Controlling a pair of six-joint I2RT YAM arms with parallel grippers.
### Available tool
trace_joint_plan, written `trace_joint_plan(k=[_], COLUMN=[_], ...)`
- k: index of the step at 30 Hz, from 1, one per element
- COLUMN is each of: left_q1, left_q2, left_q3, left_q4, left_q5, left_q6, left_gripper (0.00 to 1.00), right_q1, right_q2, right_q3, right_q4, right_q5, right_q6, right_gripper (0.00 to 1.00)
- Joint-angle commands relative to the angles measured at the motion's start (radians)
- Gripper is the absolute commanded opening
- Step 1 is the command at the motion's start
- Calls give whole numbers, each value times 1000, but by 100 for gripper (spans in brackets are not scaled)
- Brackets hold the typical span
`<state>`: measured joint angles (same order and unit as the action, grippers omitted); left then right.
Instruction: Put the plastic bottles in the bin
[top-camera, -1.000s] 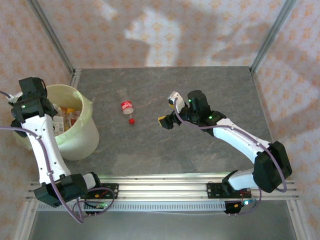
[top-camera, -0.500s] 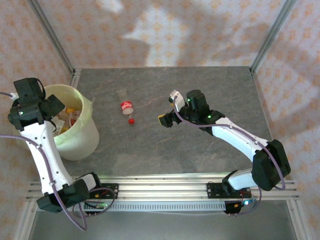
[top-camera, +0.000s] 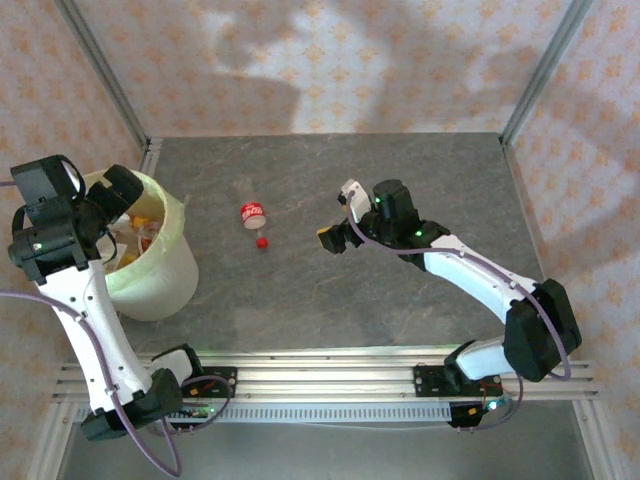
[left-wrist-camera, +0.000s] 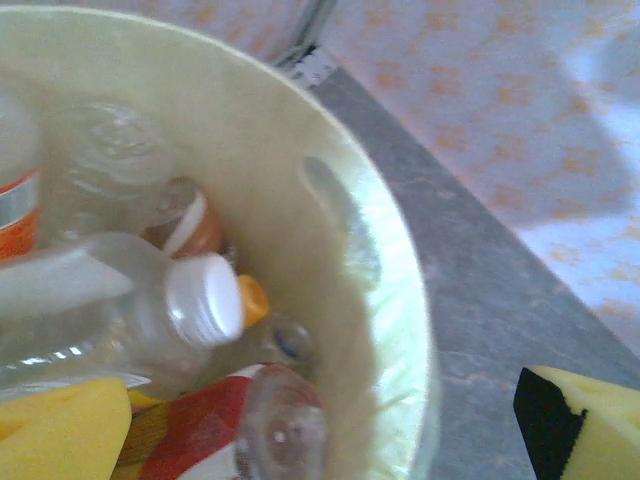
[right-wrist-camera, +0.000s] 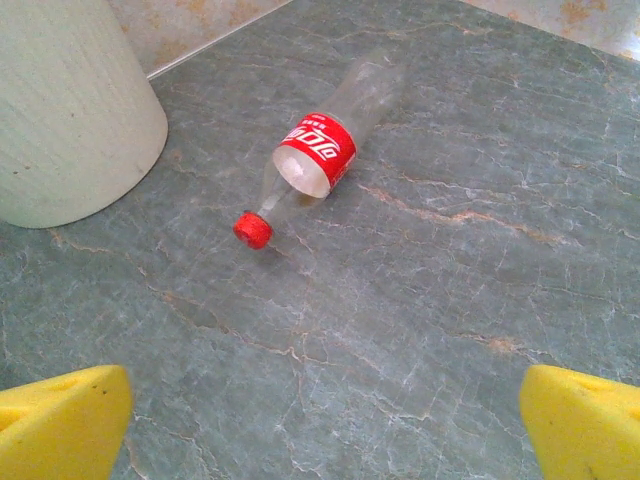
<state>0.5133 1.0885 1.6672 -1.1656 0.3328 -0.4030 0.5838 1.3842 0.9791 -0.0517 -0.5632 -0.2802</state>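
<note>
Plastic bottles (left-wrist-camera: 150, 310) are seen heaped inside the bin (left-wrist-camera: 400, 300). Over the last second the left end effector (left-wrist-camera: 320, 435) has been raised and drawn back above the rim, opened fully with nothing held, so a drop is judged complete. One red-labelled bottle (right-wrist-camera: 318, 150) is left lying on the table (right-wrist-camera: 450, 300), well apart from the bin. The right end effector (right-wrist-camera: 320, 420) is held wide open and empty just short of it. Bare table is found all around that bottle, so a free approach is expected, while the bin is crowded against the left edge near the corner post (top-camera: 100, 70).
</note>
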Motion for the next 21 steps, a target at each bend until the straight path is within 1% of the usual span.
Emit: trace_joint_plan(k=[1, 3, 5, 6, 7, 10, 11, 13, 18, 20, 21], left_q1=[4, 4, 5, 4, 5, -18, -55, -153, -456, -563, -622], left_q2=[-4, 2, 2, 1, -1, -23, -27, -21, -8, 14, 31], left_q3=[-8, -14, -26, -32, -41, -119, -154, -168, -172, -170, -164], left_q4=[64, 57, 63, 71, 84, 215, 263, 291, 360, 373, 366], left_q5=[33, -49, -97, -98, -71, 106, 142, 117, -103, -204, -275], left_q6=[-41, -54, -70, -84, -96, -187, -216, -232, -265, -270, -272], left_gripper=[100, 100, 100, 100, 100, 100, 100, 100, 100, 100, 100], right_q1=[5, 6, 7, 6, 5, 6, 6, 6, 0, -3, -6], right_q2=[-4, -8, -11, -14, -17, -18, -19, -19, -16, -19, -22], right_q3=[0, -3, -8, -11, -14, -23, -29, -39, -25, -28, -32], right_q4=[41, 41, 40, 41, 41, 53, 69, 105, 131, 137, 141], right_q5=[18, 19, 23, 26, 29, 46, 59, 102, 230, 280, 305], right_q6=[10, 9, 10, 9, 9, 22, 36, 90, 243, 295, 322], right_gripper=[99, 99, 99, 99, 99, 99, 99, 99, 99, 99, 99])
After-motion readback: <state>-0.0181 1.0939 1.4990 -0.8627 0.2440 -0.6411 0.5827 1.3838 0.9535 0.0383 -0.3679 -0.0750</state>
